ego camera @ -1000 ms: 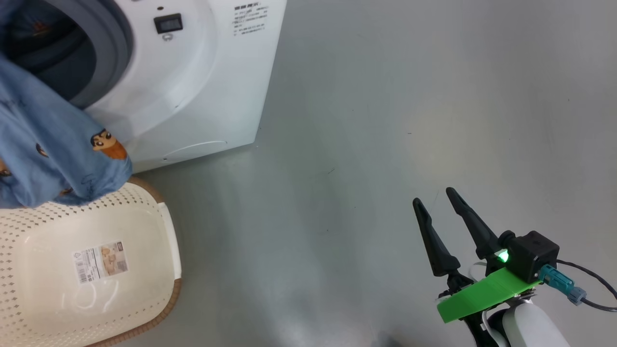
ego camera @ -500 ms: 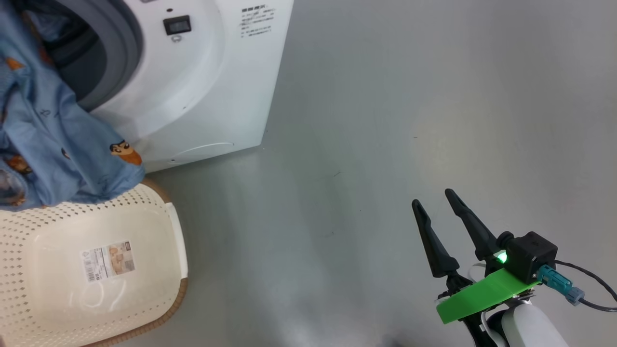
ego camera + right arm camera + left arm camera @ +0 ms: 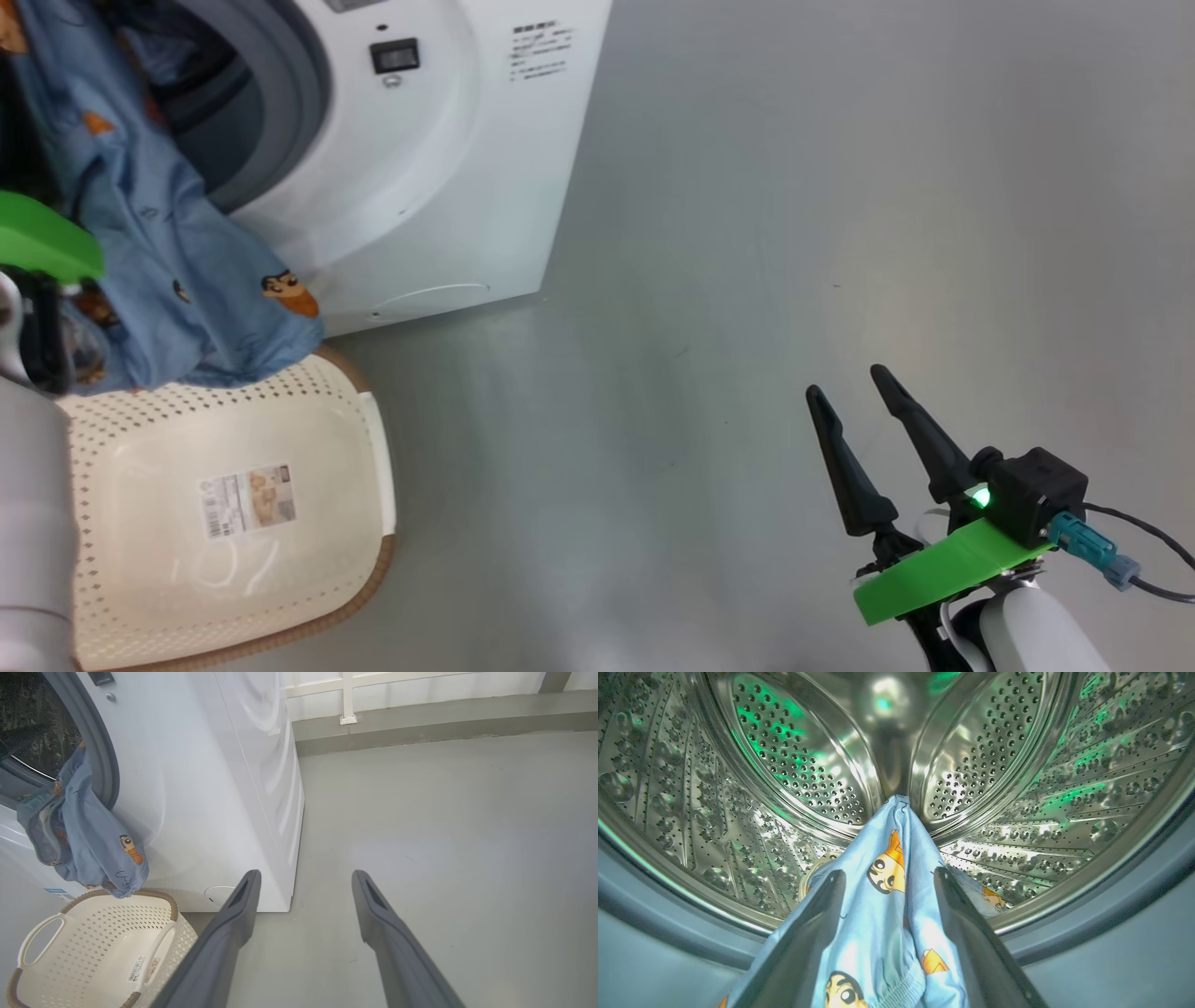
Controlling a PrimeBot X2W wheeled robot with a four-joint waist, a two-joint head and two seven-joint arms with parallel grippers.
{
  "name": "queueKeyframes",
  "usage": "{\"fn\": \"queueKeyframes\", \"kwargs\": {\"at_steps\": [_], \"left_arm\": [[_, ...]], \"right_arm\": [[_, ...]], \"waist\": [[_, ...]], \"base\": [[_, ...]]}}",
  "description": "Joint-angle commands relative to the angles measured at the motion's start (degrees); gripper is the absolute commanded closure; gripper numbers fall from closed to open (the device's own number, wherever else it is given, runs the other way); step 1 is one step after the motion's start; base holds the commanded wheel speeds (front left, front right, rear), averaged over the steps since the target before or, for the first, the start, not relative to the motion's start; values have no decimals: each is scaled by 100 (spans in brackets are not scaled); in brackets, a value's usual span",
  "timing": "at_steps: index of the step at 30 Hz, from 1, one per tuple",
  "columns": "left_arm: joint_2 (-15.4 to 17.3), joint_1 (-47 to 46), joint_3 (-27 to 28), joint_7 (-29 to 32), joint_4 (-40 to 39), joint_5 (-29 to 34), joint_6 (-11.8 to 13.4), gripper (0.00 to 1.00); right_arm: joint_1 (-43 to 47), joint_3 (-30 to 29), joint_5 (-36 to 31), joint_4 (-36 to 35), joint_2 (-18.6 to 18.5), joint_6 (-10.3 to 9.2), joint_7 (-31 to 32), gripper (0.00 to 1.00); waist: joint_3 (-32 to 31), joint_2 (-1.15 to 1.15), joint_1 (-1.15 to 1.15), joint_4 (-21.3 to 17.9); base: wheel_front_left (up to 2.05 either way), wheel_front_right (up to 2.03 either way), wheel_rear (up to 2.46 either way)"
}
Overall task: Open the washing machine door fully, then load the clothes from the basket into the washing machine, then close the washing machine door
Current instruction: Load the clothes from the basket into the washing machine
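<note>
Over the lip of the big white boxy front-loading washing machine [image 3: 448,187], a soft blue garment [image 3: 177,271] printed with small orange-brown cartoon faces hangs across the grey rubber gasket [image 3: 303,103], partly inside and partly down the front panel.

Left wrist view gives the inside. The perforated steel drum [image 3: 798,765] carries green reflections. The left pincer [image 3: 889,871] points into it with its two dark fingers spread apart, and the garment [image 3: 887,914] lies loose between them, running forward toward the drum's back. No clamp on the cloth.

Head view gives the outside. The small rectangular cream-white perforated plastic basket [image 3: 140,420] with a brown woven-look rim sits on the grey floor [image 3: 794,187] directly before the machine's front. Its bottom is bare, with the paper label [image 3: 247,502] showing. The left arm's green plastic mount [image 3: 42,245] sits beside the hanging cloth.

Right wrist view gives the side-on angle. The garment [image 3: 88,835] drapes from the machine [image 3: 210,788] opening, its hem just above the basket [image 3: 159,900] rim; contact cannot be told. The round service flap [image 3: 217,895] is low on the front.

The right pincer [image 3: 845,383] is well off the machine's right side over the floor. Its fingers are apart [image 3: 306,873], with bare floor between them.
</note>
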Motion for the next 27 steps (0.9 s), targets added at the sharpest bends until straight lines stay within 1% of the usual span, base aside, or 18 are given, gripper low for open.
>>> {"fn": "queueKeyframes", "kwargs": {"at_steps": [1, 11, 20, 27], "left_arm": [[235, 76, 102, -24, -209, 78, -45, 0], [-108, 853, 317, -24, -889, 223, -54, 0], [-389, 1797, 372, -24, -1628, 329, -57, 0], [-623, 2711, 462, -24, -2248, 389, -57, 0]], "right_arm": [[18, 78, -4, -120, -81, 8, -27, 0], [80, -60, -41, -146, -141, 8, -27, 0], [169, -180, -45, -163, -218, 8, -27, 0], [248, -264, -63, -188, -245, 8, -27, 0]], "waist": [[-27, 0, 0, 51], [-136, 0, 0, 267], [-261, 0, 0, 431], [-349, 0, 0, 544]], "base": [[0, 0, 0], [0, 0, 0], [0, 0, 0], [0, 0, 0]]}}
